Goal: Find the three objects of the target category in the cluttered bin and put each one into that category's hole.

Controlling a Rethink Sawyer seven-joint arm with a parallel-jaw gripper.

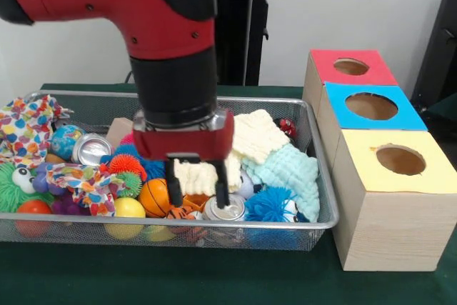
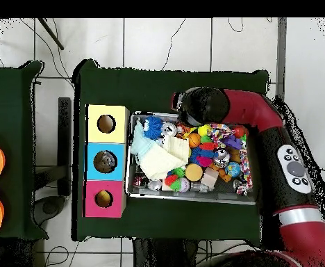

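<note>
Can [image 1: 226,209] lies in bin [image 1: 314,176] just below right fingertip; hand [image 1: 196,189] open, straddling cream cloth [image 1: 196,175].

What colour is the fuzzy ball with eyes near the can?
Blue; the fuzzy ball shows best in the front view.

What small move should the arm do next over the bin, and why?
Probably a short, straight descent. The gripper hangs open above the bin's front part, its fingers spread on either side of a cream cloth and holding nothing. A silver can lies just below the fingers, so going lower would let them close on one item.
</note>
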